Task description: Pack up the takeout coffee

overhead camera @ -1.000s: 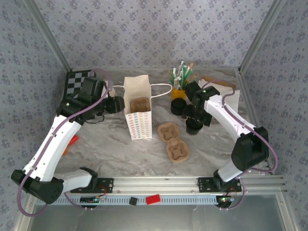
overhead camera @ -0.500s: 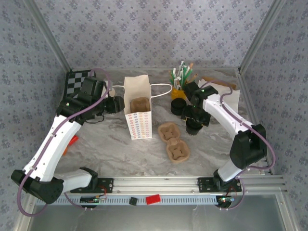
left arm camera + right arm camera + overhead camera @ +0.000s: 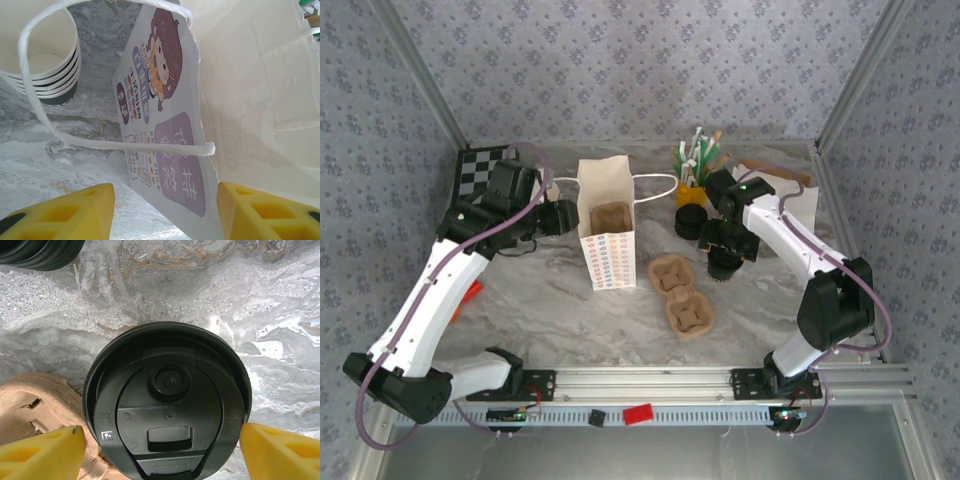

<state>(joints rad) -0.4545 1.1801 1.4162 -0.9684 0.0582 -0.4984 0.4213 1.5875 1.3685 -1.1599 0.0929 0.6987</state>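
**Yellow fingers (image 3: 40,455) astride the coffee lid (image 3: 167,400)**

My right gripper (image 3: 162,431) stands wide open over the takeout coffee (image 3: 724,262). One yellow finger sits off each side of the round black lid, and I have hold of nothing. I cannot tell whether the tips brush the rim. I judge the spread is set so that I can drop around the cup and close below the lid, gripping the wall rather than popping the top off.

The coffee stands upright on the marble table (image 3: 550,300), well to the right of the paper bag (image 3: 607,240), not yet packed. A pulp cup carrier (image 3: 681,292) lies between bag and cup, its edge just beside the cup's base. A stack of black lids (image 3: 689,221) sits near the cup on its bag side. I would need to clear both when lifting.

My left gripper (image 3: 166,197) hovers at the bag's left face, fingers parted and gripping nothing, with the bag's printed panel dipping between them. From there, I judge, it can steady the bag or keep its mouth open. Nested cream-rimmed cups (image 3: 47,65) stand just left of the bag. A pulp insert (image 3: 611,216) sits inside the bag, likely as a seat for the cup.
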